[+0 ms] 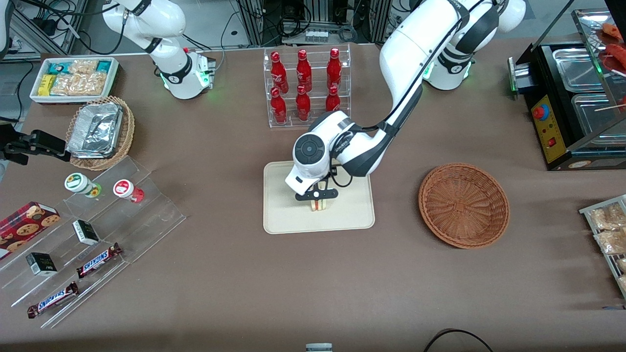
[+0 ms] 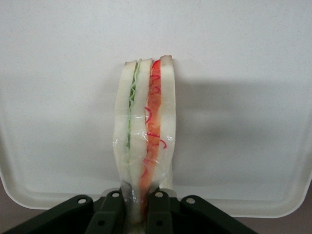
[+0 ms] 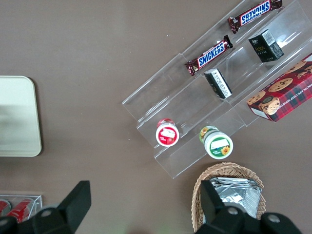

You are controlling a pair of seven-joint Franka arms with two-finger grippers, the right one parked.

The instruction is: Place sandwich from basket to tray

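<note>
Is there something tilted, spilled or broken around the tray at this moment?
Nothing stands out. The gripper, over the tray, is shut on the sandwich, which stands on edge, wrap unbroken, filling in place. The basket sits upright with nothing in it. No spill shows.

I read "SNICKERS" on two chocolate bars (image 3: 208, 57) (image 3: 255, 13) lying on the clear stepped display stand (image 3: 195, 122); the same wordmark shows on both bars in the front view. Labels on the red bottles (image 1: 303, 85), the small dark boxes and the round tub lids are illegible to me.
</note>
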